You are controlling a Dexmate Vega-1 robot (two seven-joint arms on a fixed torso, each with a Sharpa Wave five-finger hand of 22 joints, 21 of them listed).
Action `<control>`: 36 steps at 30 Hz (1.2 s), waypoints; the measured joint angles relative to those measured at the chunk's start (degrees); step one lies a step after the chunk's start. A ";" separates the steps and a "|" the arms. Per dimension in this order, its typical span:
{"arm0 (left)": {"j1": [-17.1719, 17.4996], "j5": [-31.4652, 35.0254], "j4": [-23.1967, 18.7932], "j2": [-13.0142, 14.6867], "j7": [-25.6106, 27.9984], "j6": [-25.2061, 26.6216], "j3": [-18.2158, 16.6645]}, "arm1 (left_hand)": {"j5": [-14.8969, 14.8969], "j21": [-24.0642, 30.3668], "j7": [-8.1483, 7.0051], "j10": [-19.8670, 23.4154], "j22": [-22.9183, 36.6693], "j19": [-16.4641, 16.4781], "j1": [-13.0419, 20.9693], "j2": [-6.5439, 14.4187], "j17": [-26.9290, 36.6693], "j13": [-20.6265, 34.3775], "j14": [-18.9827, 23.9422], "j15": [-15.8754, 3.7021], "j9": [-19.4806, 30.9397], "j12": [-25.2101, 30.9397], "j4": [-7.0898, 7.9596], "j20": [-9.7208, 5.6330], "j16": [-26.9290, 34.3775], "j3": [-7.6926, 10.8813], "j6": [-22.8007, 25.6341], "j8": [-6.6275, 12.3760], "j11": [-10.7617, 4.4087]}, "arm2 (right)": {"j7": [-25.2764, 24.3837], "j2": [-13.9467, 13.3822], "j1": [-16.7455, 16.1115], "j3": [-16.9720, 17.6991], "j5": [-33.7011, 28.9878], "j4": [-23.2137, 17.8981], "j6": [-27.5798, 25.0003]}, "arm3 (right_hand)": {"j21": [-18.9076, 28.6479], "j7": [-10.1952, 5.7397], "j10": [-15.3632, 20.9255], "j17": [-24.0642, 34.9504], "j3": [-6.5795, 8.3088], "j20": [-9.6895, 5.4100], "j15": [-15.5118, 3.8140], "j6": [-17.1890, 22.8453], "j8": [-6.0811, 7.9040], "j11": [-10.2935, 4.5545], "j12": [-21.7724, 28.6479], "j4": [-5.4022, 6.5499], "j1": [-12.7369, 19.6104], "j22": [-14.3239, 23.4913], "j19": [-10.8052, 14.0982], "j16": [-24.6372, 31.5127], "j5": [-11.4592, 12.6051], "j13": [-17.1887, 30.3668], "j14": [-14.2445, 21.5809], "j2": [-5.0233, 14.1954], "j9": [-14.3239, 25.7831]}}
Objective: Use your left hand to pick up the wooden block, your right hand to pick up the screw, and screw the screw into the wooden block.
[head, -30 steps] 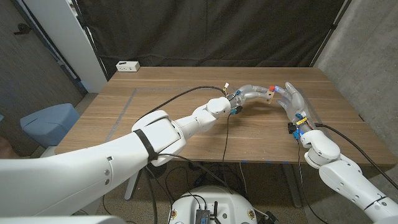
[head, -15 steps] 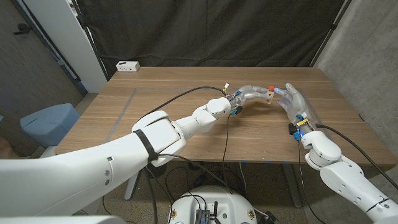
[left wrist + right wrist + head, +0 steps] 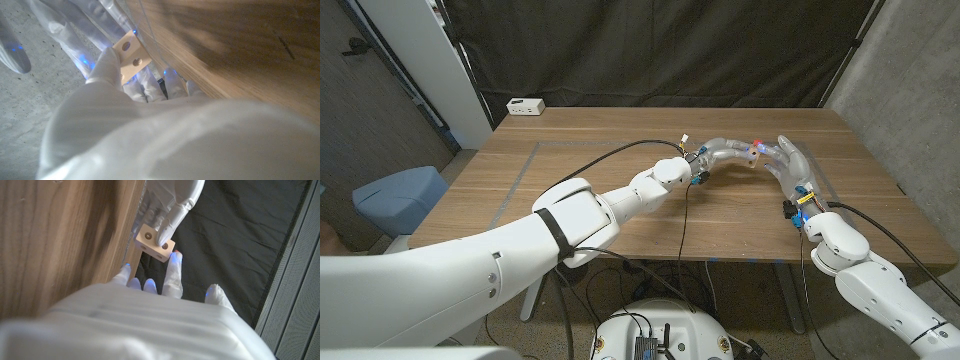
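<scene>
Wooden block (image 3: pixel 155 244) in left hand (image 3: pixel 725 152)

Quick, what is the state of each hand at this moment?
Left hand: holds the wooden block in its fingers.
Right hand: at the block with the red-headed screw; it does not grip the screw.

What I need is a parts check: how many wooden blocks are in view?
1. The wooden block is gripped by the left hand, close to the right hand. Another could be hidden behind the hands.
</scene>
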 measured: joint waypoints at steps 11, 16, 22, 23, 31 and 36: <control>0.21 0.06 0.00 0.11 -0.16 -0.90 0.00 | 0.19 0.00 0.00 -0.01 0.00 0.00 0.00 0.00 0.00 0.00 0.00 0.00 -0.01 0.00 0.00 0.00 0.00 0.00 0.00 0.00 -0.01 | -0.45 0.20 -0.66 0.39 -0.15 -0.32 0.02 | 0.00 -0.19 0.61 0.00 0.00 0.10 -0.22 0.42 0.00 -0.01 0.00 0.00 0.00 0.00 0.09 0.00 0.00 0.00 0.22 0.00 0.00; 0.25 0.16 -0.01 0.12 -0.22 -1.17 -0.01 | 0.19 0.00 0.00 -0.02 0.00 0.00 0.00 0.00 -0.01 0.00 0.00 0.00 0.01 0.00 0.00 0.00 0.00 0.00 0.00 0.00 -0.02 | -0.82 0.24 -1.01 0.69 -0.36 -0.53 0.03 | 0.00 -0.19 0.83 0.00 0.00 0.10 -0.31 0.42 0.00 0.21 0.00 0.00 0.00 0.00 0.08 0.00 0.00 0.00 0.32 0.00 0.00; 0.27 0.26 -0.03 0.13 -0.27 -1.48 -0.03 | 0.19 0.00 0.00 0.01 0.00 0.00 0.00 0.00 -0.01 0.00 0.00 0.00 0.03 0.00 0.00 0.00 0.00 0.00 0.00 0.00 0.01 | -1.35 0.33 -1.45 1.17 -0.65 -0.89 0.04 | 0.00 -0.15 1.12 -0.18 0.00 0.10 -0.31 -0.11 -0.65 0.50 0.00 0.00 0.00 0.00 0.08 0.00 0.00 0.01 0.32 0.00 0.00; 0.27 0.28 -0.04 0.13 -0.27 -1.55 -0.03 | 0.19 0.00 0.00 0.03 0.00 0.00 0.00 0.00 -0.01 0.00 0.00 0.00 0.03 0.00 0.00 0.00 0.00 0.00 0.00 0.00 0.04 | -1.39 0.35 -1.52 1.25 -0.69 -0.93 0.04 | 0.00 0.00 1.12 -0.26 0.00 0.10 -0.31 -0.45 -0.76 0.50 0.00 0.00 0.00 0.00 0.08 0.00 0.00 0.01 0.32 0.00 0.00; 0.28 0.40 -0.07 0.13 -0.34 -2.02 -0.03 | 0.17 0.00 0.00 0.10 0.00 0.00 0.00 0.00 -0.01 0.00 0.00 0.00 0.03 0.00 0.00 0.00 0.00 0.00 0.00 0.00 0.12 | -1.99 0.55 -2.04 1.94 -1.12 -1.18 0.04 | 0.00 -0.07 0.58 -0.28 0.00 0.09 -0.31 -1.37 -1.62 1.03 -0.23 0.00 0.00 0.00 0.08 0.00 0.00 0.01 0.32 0.00 0.01; 0.34 0.52 -0.08 0.13 -0.41 -2.50 -0.02 | 0.16 0.00 0.00 0.09 0.00 0.00 0.00 0.00 -0.01 0.00 0.00 0.00 0.02 0.00 0.00 0.00 0.00 0.00 0.00 0.00 0.13 | -2.17 0.73 -2.32 2.26 -1.35 -1.25 0.05 | 0.00 0.17 0.58 -0.21 0.00 0.10 -0.30 -2.51 -1.90 1.03 -0.45 0.00 0.00 0.00 0.07 0.00 0.00 0.01 0.32 0.00 0.00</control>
